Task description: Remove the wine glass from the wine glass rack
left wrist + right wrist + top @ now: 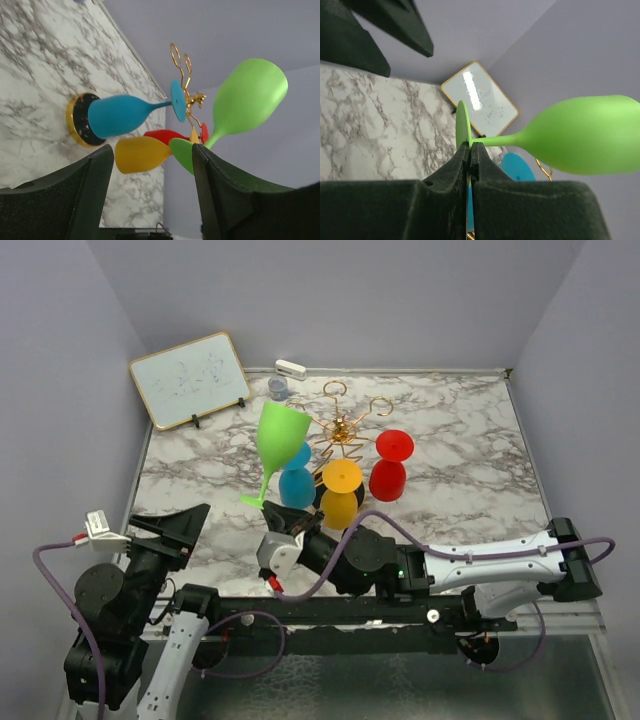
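— Right gripper?
— Jaws pinched on the foot of the green glass; left gripper spread wide, holding nothing.
— The glass?
— Tilted, bowl up, just beside the rack; contact unclear.

Bright, even, soft light fills all 3 views. The marble table carries only faint, soft-edged shadows. In the right wrist view a white glare streak crosses the whiteboard, and the green wine glass has a gentle sheen. Close to the left wrist lens, the black fingers look dark, with little detail.
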### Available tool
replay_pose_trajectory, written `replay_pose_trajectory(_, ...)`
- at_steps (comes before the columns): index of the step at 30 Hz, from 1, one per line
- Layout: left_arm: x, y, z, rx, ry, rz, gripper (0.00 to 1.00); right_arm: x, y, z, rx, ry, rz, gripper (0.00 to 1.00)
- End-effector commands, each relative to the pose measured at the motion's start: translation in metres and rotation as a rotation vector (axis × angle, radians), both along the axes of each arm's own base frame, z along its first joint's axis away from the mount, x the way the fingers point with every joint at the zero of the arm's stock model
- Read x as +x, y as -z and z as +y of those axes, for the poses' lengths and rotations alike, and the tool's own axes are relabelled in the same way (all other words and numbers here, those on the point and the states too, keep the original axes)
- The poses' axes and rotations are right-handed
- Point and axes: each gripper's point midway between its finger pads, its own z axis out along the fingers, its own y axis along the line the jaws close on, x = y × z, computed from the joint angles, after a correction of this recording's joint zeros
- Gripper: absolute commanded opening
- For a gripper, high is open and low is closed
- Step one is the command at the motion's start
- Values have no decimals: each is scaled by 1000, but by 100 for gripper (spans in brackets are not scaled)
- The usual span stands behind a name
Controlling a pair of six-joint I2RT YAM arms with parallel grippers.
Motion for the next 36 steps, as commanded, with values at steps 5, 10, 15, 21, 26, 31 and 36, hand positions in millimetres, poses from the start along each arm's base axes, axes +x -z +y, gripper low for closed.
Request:
replay_pose_trajectory(5, -18, 5, -47, -354, 242, 82, 68, -14, 9, -12, 58, 50, -211, 1)
replay_pose_trajectory(10, -16, 4, -54, -371, 280, 101, 68, -20, 17, -5, 43, 60, -271, 1)
replay_pose_trajectory(15, -17, -2, -58, -428, 304, 95, 68, -23, 29, 3, 24, 65, -305, 1)
replay_pose_trajectory(21, -17, -3, -62, -460, 330, 97, 68, -32, 36, 12, 17, 36, -314, 1)
replay_pose_trajectory(26, -14, 3, -67, -485, 351, 114, 62, -40, 39, 19, 9, 9, -318, 1)
replay_pose_trajectory(31, -14, 3, -69, -504, 371, 105, 50, -41, 42, 25, 1, 7, -324, 1)
replay_pose_trajectory(36, -15, 5, -70, -501, 380, 99, 27, -39, 45, 25, -5, 25, -322, 1)
